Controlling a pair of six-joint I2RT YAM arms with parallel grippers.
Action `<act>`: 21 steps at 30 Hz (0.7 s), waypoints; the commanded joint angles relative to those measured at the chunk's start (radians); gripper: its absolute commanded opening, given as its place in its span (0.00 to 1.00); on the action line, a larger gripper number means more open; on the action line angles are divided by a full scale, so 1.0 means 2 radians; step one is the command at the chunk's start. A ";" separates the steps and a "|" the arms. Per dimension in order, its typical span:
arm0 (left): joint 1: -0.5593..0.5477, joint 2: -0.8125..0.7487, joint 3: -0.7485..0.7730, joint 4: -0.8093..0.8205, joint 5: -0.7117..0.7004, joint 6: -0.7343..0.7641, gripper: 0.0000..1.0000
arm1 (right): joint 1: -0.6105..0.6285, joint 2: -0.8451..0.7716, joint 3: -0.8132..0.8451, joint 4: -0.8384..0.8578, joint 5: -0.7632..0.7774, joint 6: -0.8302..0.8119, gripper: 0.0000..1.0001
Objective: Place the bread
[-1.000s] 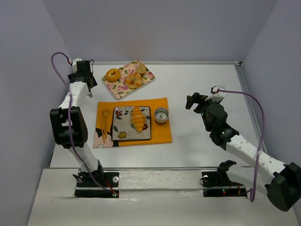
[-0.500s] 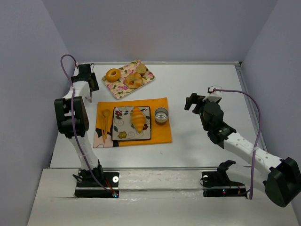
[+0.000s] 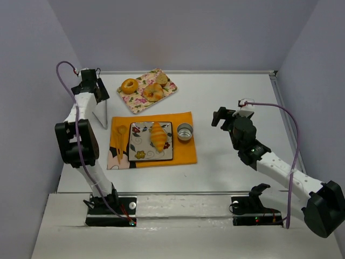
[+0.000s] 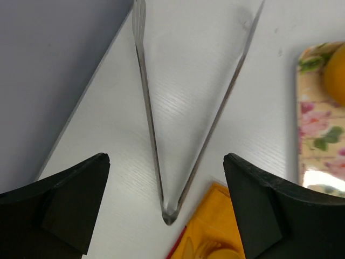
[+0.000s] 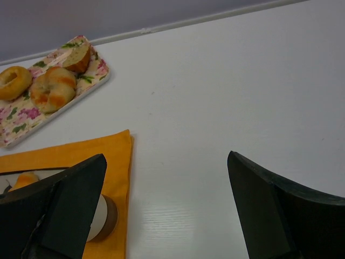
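The bread, a golden-orange croissant (image 3: 158, 135), lies on the square flowered plate (image 3: 141, 154) on the orange mat (image 3: 183, 151). Its tip shows at the left edge of the right wrist view (image 5: 24, 179). My left gripper (image 3: 97, 95) is open and empty at the back left, above metal tongs (image 3: 101, 116) that lie on the table. In the left wrist view the tongs (image 4: 148, 108) lie between my open jaws (image 4: 166, 157). My right gripper (image 3: 220, 116) is open and empty right of the mat, and it is also open in its own view (image 5: 166, 157).
A flowered tray (image 3: 168, 91) at the back holds a ring-shaped bagel (image 3: 129, 86) and tan rolls (image 3: 152, 91). A small metal cup (image 3: 185, 131) stands on the mat right of the plate. A yellow fork and spoon (image 3: 119, 141) lie left of the plate. Walls close in on both sides.
My left arm has shifted, its wrist swinging right and then back left over the tongs. My right arm turned slightly, then held still. The croissant has not moved.
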 commanded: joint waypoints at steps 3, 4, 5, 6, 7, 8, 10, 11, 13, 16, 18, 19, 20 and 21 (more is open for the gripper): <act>-0.013 -0.232 -0.071 -0.010 0.046 -0.152 0.99 | -0.002 -0.029 0.024 0.004 -0.016 0.004 1.00; -0.022 -0.261 -0.096 0.000 0.028 -0.172 0.99 | -0.002 -0.034 0.021 0.006 -0.024 0.009 1.00; -0.033 -0.294 -0.124 0.008 0.020 -0.188 0.99 | -0.002 -0.036 0.017 0.014 -0.023 0.007 1.00; -0.048 -0.351 -0.175 0.023 0.014 -0.206 0.99 | -0.002 -0.038 0.015 0.016 -0.018 0.008 1.00; -0.052 -0.376 -0.197 0.024 0.008 -0.215 0.99 | -0.002 -0.040 0.015 0.014 -0.011 0.011 1.00; -0.051 -0.425 -0.234 0.022 0.010 -0.221 0.99 | -0.002 -0.041 0.015 0.004 0.007 0.017 1.00; -0.052 -0.487 -0.263 0.024 -0.004 -0.231 0.99 | -0.002 -0.047 0.011 -0.002 0.022 0.030 1.00; -0.051 -0.502 -0.273 0.028 -0.007 -0.233 0.99 | -0.002 -0.049 0.008 -0.001 0.027 0.033 1.00; -0.052 -0.526 -0.298 0.035 -0.007 -0.233 0.99 | -0.002 -0.058 -0.001 -0.002 0.037 0.043 1.00; -0.052 -0.542 -0.310 0.048 0.006 -0.236 0.99 | -0.002 -0.070 -0.015 -0.003 0.046 0.049 1.00; -0.052 -0.532 -0.303 0.047 0.017 -0.230 0.99 | -0.002 -0.087 -0.025 -0.003 0.048 0.050 1.00; -0.052 -0.529 -0.301 0.047 0.025 -0.228 0.99 | -0.002 -0.092 -0.027 -0.004 0.047 0.051 1.00; -0.051 -0.525 -0.300 0.045 0.027 -0.226 0.99 | -0.002 -0.098 -0.028 -0.004 0.049 0.054 1.00; -0.052 -0.519 -0.300 0.046 0.028 -0.224 0.99 | -0.002 -0.110 -0.031 -0.006 0.048 0.060 1.00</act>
